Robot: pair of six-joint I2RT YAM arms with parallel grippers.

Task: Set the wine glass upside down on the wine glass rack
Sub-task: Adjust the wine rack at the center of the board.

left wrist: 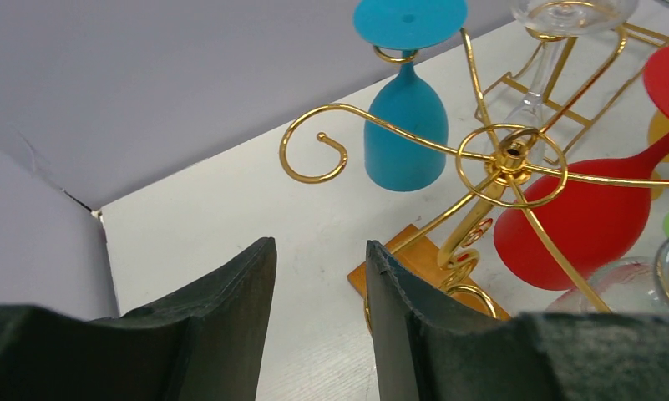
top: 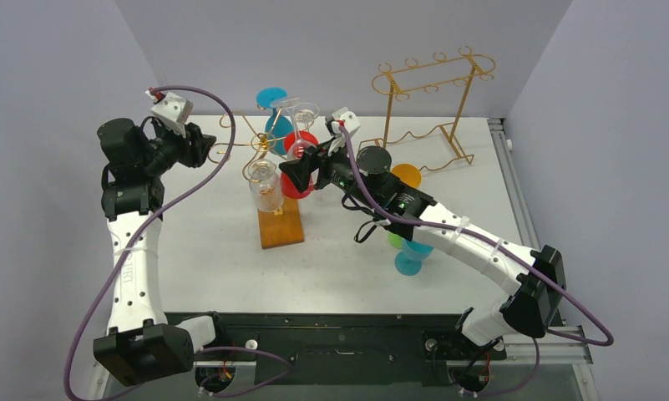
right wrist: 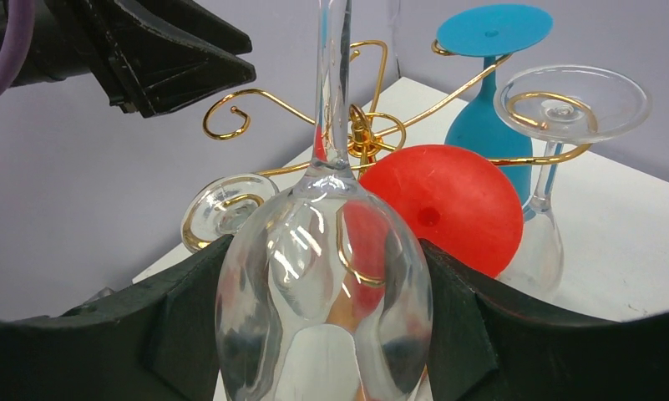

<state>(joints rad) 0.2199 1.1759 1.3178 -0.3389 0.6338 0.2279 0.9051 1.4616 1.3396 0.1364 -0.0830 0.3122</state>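
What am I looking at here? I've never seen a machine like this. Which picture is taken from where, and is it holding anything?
These are two robot arms bolted to a white table, each ending in a two-finger gripper. The wide picture looks down from above. The other two come from a small camera on each wrist, so each shows its own gripper at the bottom.

On the table stands a gold wire rack on a wooden base. A blue glass, a red glass and clear ones hang upside down from its curled arms. A taller gold frame stands behind, and more coloured glasses sit by the right arm.

The right gripper is closed on the bowl of a clear wine glass, stem up. The left gripper is open and empty, beside the rack.
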